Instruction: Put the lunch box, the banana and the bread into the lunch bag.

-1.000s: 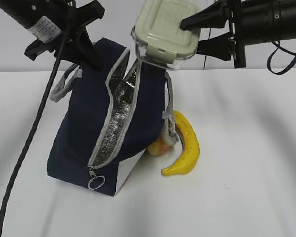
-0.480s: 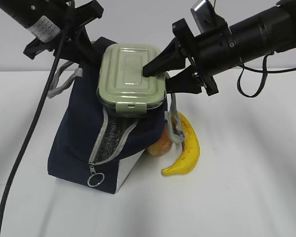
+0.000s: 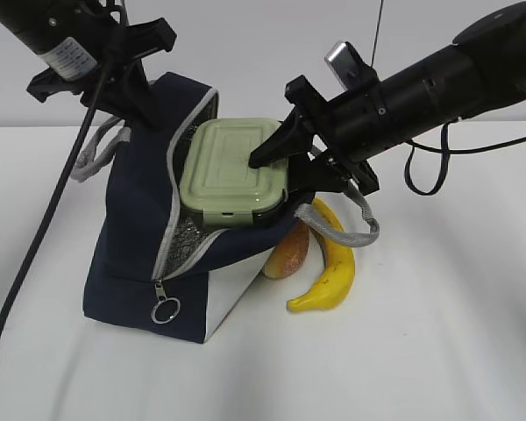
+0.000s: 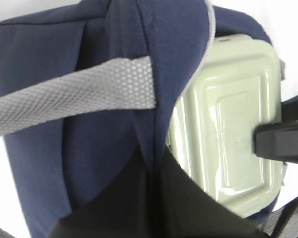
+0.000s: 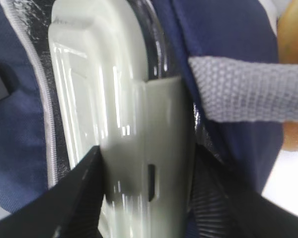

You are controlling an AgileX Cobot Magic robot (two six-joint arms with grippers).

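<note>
In navy fabric lunch bag (image 3: 136, 237): glossy rounded lunch box (image 3: 232, 167).

bread (image 3: 289, 253): half behind lunch bag (image 3: 140, 254) | left pincer (image 3: 136, 83): tips hidden

White table (image 3: 438, 351): lunch bag (image 3: 131, 254), bread (image 3: 288, 253), banana (image 3: 331, 266).

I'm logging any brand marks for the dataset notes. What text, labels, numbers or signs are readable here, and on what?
White sticker on the left arm: printed lines, too small and blurred to read.
Lunch box lid: embossed ridges only, no text.
Lunch bag, banana, bread: no visible text.
</note>
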